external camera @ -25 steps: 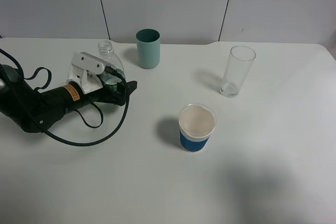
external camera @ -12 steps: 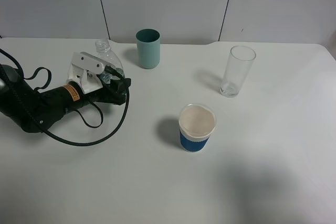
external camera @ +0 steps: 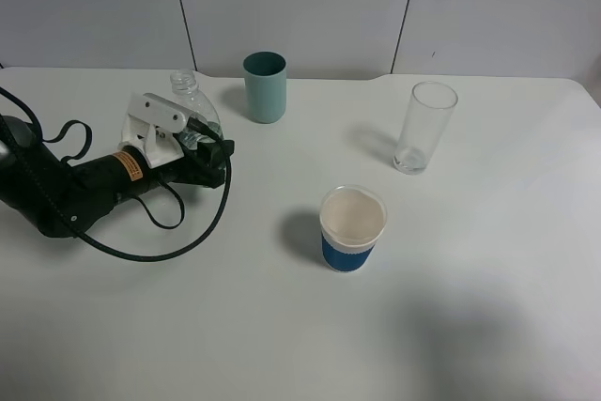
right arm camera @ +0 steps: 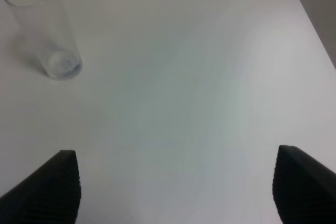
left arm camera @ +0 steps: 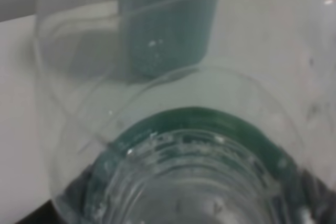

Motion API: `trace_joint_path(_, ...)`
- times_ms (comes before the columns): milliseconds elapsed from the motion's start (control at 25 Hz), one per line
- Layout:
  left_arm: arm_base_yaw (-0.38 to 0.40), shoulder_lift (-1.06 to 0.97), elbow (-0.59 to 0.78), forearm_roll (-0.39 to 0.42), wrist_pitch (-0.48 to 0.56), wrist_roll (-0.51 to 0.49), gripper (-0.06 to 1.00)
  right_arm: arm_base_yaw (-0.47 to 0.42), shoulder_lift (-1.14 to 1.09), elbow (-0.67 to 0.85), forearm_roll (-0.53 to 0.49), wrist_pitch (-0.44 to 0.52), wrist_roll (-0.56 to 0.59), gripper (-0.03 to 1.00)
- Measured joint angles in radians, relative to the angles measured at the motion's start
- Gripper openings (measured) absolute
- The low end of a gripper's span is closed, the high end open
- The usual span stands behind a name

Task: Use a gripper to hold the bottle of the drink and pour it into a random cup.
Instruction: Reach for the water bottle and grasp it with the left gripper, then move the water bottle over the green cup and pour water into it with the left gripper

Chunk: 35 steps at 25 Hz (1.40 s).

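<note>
The small clear bottle (external camera: 191,108) with a green label band stands upright at the table's back left, its open ribbed neck showing above my left gripper (external camera: 207,142). That gripper's black jaws are shut around the bottle's lower body. In the left wrist view the bottle (left arm camera: 178,150) fills the frame and partly hides the jaws. The drink cannot be told apart from the clear wall. The teal cup (external camera: 265,87) stands upright just right of the bottle and shows through it in the left wrist view (left arm camera: 163,19). My right gripper (right arm camera: 176,187) is open over bare table.
A tall clear glass (external camera: 425,127) stands at the back right, also near the right gripper (right arm camera: 44,27). A white paper cup with a blue sleeve (external camera: 353,229) stands mid-table. Black cables (external camera: 160,232) loop beside the left arm. The table's right edge (right arm camera: 310,19) is close.
The left jaws have closed onto the bottle, and its neck has shifted slightly to the left. The cups and glass have not moved.
</note>
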<state>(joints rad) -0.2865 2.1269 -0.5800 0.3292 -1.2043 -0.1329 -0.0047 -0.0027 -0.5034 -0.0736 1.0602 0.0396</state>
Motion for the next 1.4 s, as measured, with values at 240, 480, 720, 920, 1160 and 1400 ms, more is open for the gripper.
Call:
trace_joint_path(240,0.0,-0.008,0.0,0.0,0.012,-0.001,0.55,0.0,0.0,0.0,0.0,0.0,0.0,0.75)
trace_joint_path(480,0.0,-0.076,0.0,-0.018,0.078,-0.004,0.55,0.0,0.0,0.0,0.0,0.0,0.0,0.75)
trace_joint_path(720,0.0,-0.151,0.002,-0.049,0.154,-0.005,0.55,0.0,0.0,0.0,0.0,0.0,0.0,0.75)
trace_joint_path(920,0.003,-0.213,-0.025,-0.157,0.293,0.009,0.55,0.0,0.0,0.0,0.0,0.0,0.0,0.75)
trace_joint_path(1160,0.005,-0.247,-0.143,-0.174,0.517,0.05,0.55,0.0,0.0,0.0,0.0,0.0,0.0,0.75)
trace_joint_path(1400,0.01,-0.247,-0.253,-0.177,0.701,0.089,0.55,0.0,0.0,0.0,0.0,0.0,0.0,0.75)
